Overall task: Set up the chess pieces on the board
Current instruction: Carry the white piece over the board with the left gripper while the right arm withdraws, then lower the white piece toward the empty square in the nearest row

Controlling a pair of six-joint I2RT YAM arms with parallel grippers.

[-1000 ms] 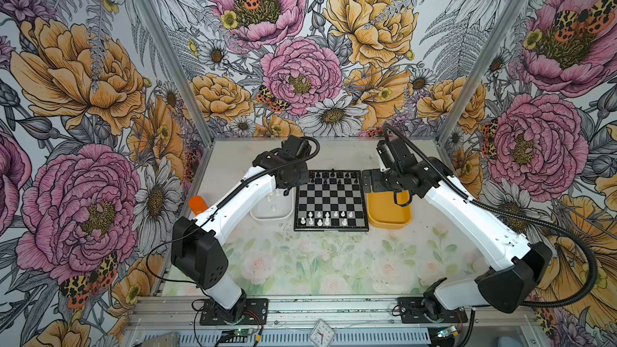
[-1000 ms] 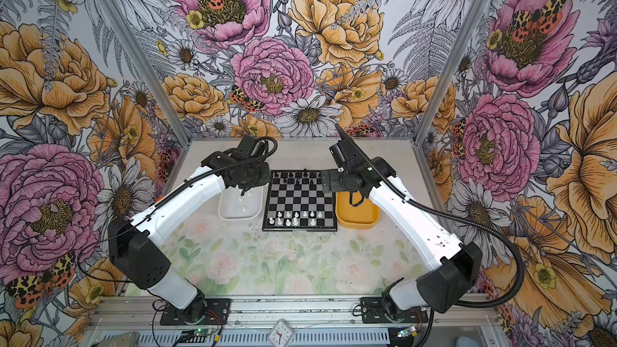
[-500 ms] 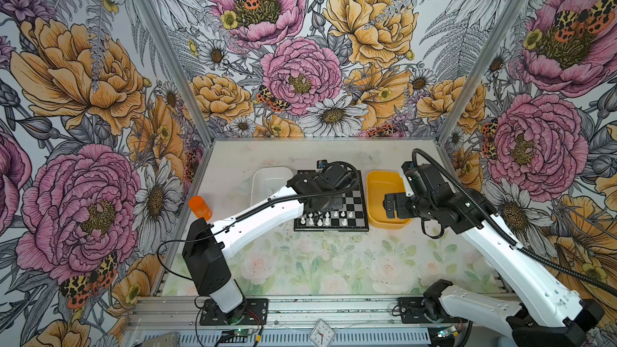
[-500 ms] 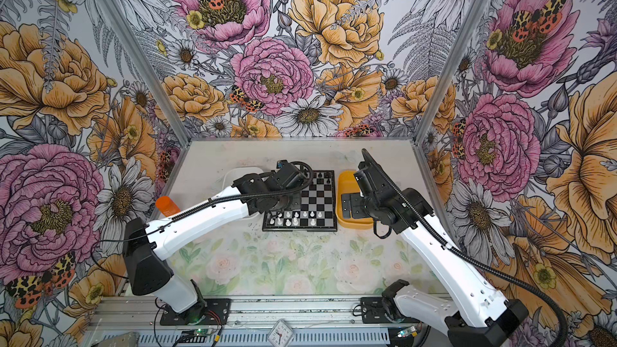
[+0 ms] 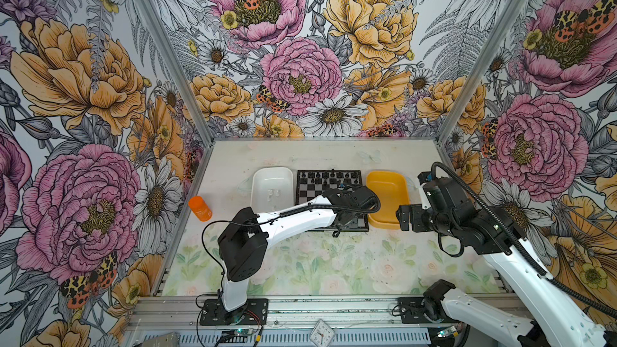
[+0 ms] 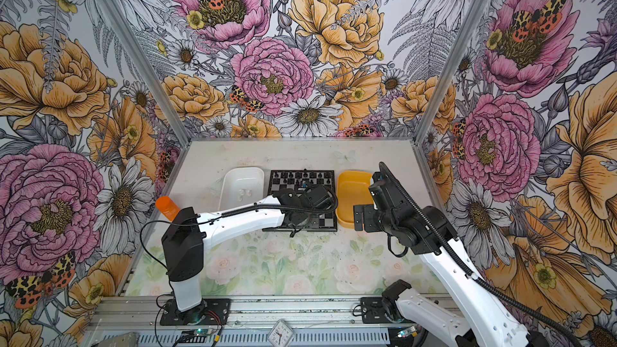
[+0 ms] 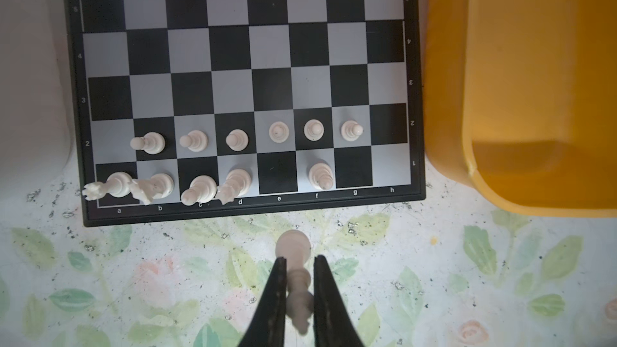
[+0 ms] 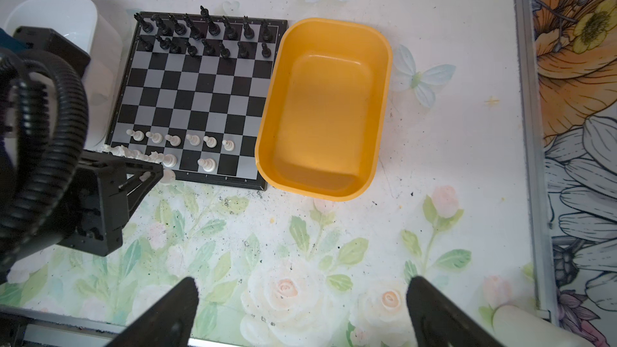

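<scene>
Two grippers inspected. I find the left gripper (image 7: 298, 262) clamped on a white chess piece (image 7: 293, 244), just outside the near rim of the board (image 7: 247, 212). The right gripper (image 8: 302, 283) has its jaws wide apart above the table (image 8: 300, 228).

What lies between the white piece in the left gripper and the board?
Only a bare strip of flowered table separates the white piece from the board, as the left wrist view shows.
</scene>
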